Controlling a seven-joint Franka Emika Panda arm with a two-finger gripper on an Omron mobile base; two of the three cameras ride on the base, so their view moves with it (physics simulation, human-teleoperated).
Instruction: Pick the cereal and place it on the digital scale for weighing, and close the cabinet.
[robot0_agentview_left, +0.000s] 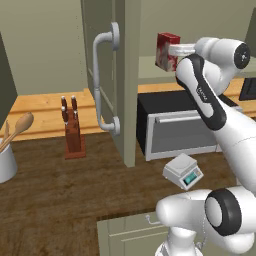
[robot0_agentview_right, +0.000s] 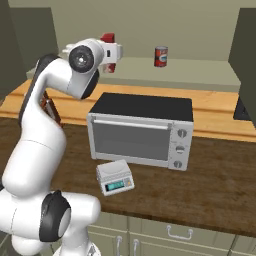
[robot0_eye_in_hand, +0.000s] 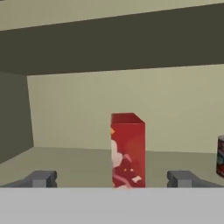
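Left base view shows the cabinet (robot0_agentview_left: 107, 80) door swung open, the digital scale (robot0_agentview_left: 183, 171) low on the counter before the microwave (robot0_agentview_left: 177, 125). The cereal (robot0_eye_in_hand: 127, 151) stands upright on the shelf, centred between my gripper (robot0_eye_in_hand: 112, 178) fingers, spread wide. I'd advance straight, then close squarely on its narrow sides.

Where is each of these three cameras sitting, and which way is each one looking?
Left base view: behind the arm on its left, looking forward and down at the open cabinet, microwave and scale; the arm rises at lower right.
Right base view: behind on the right, facing the same microwave and scale; the arm rises at lower left.
Hand view: on the hand, looking into the shelf at the cereal ahead of the open gripper, a can to one side.
All three share the cereal.
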